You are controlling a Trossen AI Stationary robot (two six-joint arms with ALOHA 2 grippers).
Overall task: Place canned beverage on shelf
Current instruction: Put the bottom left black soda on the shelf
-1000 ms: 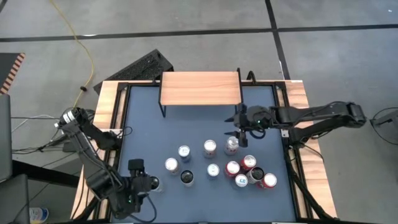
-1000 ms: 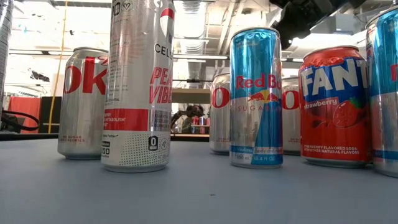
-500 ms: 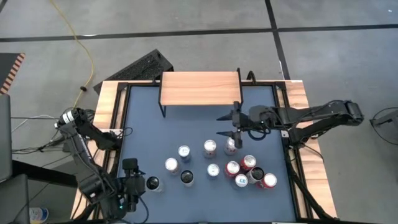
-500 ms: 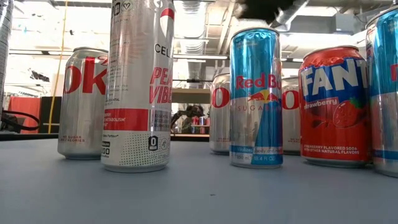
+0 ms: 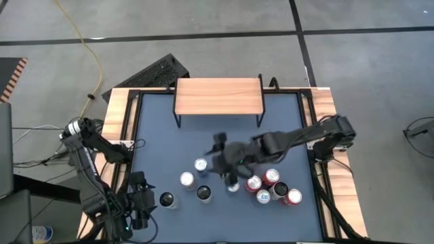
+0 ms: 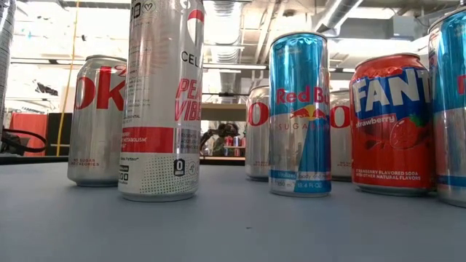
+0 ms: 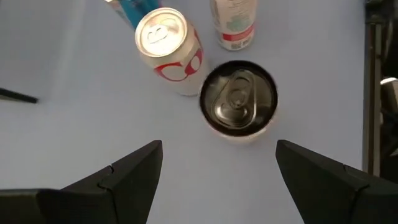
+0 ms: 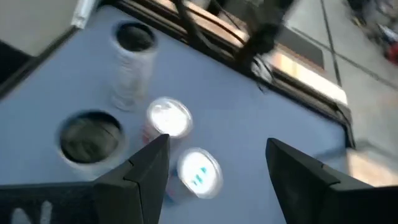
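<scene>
The dark blue-grey desk (image 5: 156, 135), framed by a light-wood rim, carries every item. The shelf (image 5: 218, 96), a light-wood rectangular top on thin black legs, stands at the far edge of the desk, with nothing on its top.

The right arm reaches from the right edge across the middle of the desk; its jaws (image 5: 220, 150) hang over the group of cans, released, with nothing between them. The right wrist view shows both dark fingers (image 8: 140, 169) apart above silver can tops.

The left arm sits at the near left corner; its jaws (image 5: 140, 203) are spread wide and empty, just beside a black-topped can (image 5: 166, 200).

The canned beverages stand upright in the near half of the desk, well apart from the shelf: a red cluster (image 5: 271, 188) toward the right edge, silver and blue cans (image 5: 194, 173) nearer the middle. The low view shows a tall silver can (image 6: 160, 98), a blue slim can (image 6: 299, 113) and a red strawberry soda can (image 6: 392, 120).
</scene>
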